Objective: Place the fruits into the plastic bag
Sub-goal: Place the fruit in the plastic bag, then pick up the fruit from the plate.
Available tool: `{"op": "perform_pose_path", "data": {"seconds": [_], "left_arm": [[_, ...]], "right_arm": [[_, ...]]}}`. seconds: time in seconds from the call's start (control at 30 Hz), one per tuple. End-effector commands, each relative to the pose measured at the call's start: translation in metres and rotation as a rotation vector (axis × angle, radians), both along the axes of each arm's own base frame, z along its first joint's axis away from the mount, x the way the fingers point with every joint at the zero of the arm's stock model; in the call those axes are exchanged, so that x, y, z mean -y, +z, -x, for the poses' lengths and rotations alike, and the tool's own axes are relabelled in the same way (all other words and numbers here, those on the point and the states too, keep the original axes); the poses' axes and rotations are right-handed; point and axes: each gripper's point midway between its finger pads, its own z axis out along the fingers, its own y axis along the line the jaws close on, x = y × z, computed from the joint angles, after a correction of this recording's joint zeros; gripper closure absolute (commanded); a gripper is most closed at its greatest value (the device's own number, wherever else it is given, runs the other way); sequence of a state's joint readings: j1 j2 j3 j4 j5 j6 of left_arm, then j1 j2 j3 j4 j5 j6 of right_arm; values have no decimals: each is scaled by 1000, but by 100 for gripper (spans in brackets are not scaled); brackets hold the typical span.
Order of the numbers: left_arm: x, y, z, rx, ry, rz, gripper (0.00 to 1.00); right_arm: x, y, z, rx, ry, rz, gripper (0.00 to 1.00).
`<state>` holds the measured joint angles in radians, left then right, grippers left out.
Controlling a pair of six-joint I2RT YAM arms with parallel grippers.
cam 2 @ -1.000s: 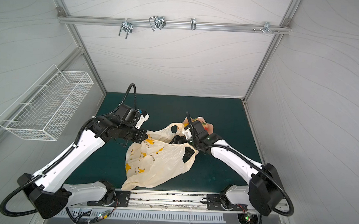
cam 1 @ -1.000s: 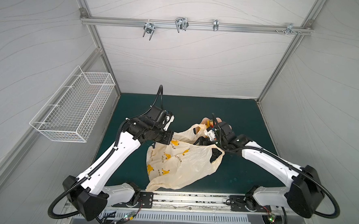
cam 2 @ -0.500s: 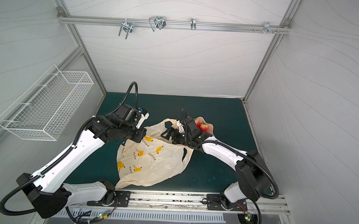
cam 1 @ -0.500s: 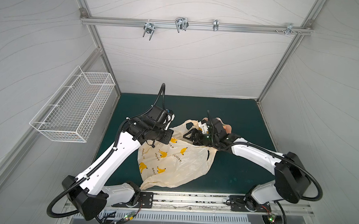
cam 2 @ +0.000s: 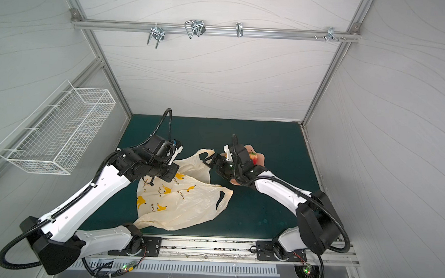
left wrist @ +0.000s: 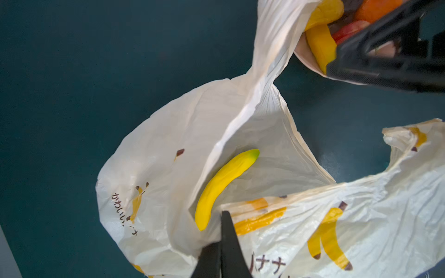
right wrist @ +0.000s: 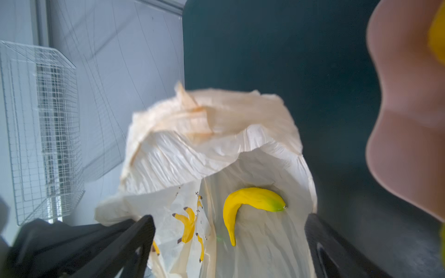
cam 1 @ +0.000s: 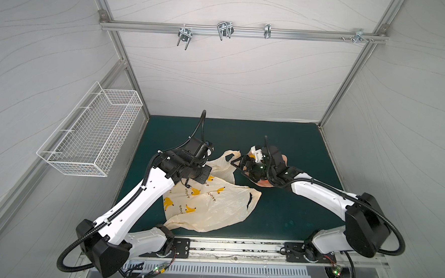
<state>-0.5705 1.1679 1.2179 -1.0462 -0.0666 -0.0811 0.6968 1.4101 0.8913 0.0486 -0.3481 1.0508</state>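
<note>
The cream plastic bag (cam 1: pixel 212 204) (cam 2: pixel 186 200) printed with banana bunches lies on the green mat. My left gripper (cam 1: pixel 205 177) (left wrist: pixel 225 214) is shut on the rim of its mouth and holds the mouth up. A yellow toy banana (left wrist: pixel 224 185) (right wrist: pixel 248 199) lies just inside the bag. My right gripper (cam 1: pixel 237 168) (right wrist: pixel 228 223) stands open and holds nothing, between the bag's far handle (cam 1: pixel 231 155) and the pink dish (cam 1: pixel 262 184) (right wrist: pixel 404 120). More fruits sit in the dish: a yellow piece (left wrist: pixel 320 43), an orange one (left wrist: pixel 375 7) and a strawberry (cam 2: pixel 253 157). My right arm covers most of the dish from above.
A white wire basket (cam 1: pixel 90 143) hangs on the left wall. A rail with metal hooks (cam 1: pixel 224 31) runs across the back wall. The arm bases and a mounting rail (cam 1: pixel 236 246) line the mat's near edge.
My right gripper has moved from the bag's mouth towards the dish, staying open. The bag has slid a little to the left. My left gripper keeps its hold.
</note>
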Motion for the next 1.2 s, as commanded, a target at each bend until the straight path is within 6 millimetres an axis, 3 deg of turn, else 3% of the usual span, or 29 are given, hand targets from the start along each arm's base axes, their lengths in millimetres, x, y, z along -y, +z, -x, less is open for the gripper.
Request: {"op": "perform_pose_path", "data": {"seconds": [0.0, 0.13, 0.23, 0.43, 0.6, 0.93, 1.17], "left_arm": [[5, 4, 0, 31, 14, 41, 100], [2, 2, 2, 31, 43, 47, 100], [0, 9, 2, 50, 57, 58, 100], [0, 14, 7, 53, 58, 83, 100], [0, 16, 12, 47, 56, 100, 100], [1, 22, 17, 50, 51, 131, 100], [5, 24, 20, 40, 43, 159, 100]], "right_arm": [[17, 4, -3, -11, -30, 9, 1], [27, 18, 1, 10, 11, 65, 1], [44, 18, 9, 4, 23, 160, 1], [93, 4, 2, -34, -9, 337, 3], [115, -8, -5, -98, 54, 422, 5], [113, -21, -23, -89, 128, 461, 8], [106, -33, -48, 4, 237, 538, 3]]}}
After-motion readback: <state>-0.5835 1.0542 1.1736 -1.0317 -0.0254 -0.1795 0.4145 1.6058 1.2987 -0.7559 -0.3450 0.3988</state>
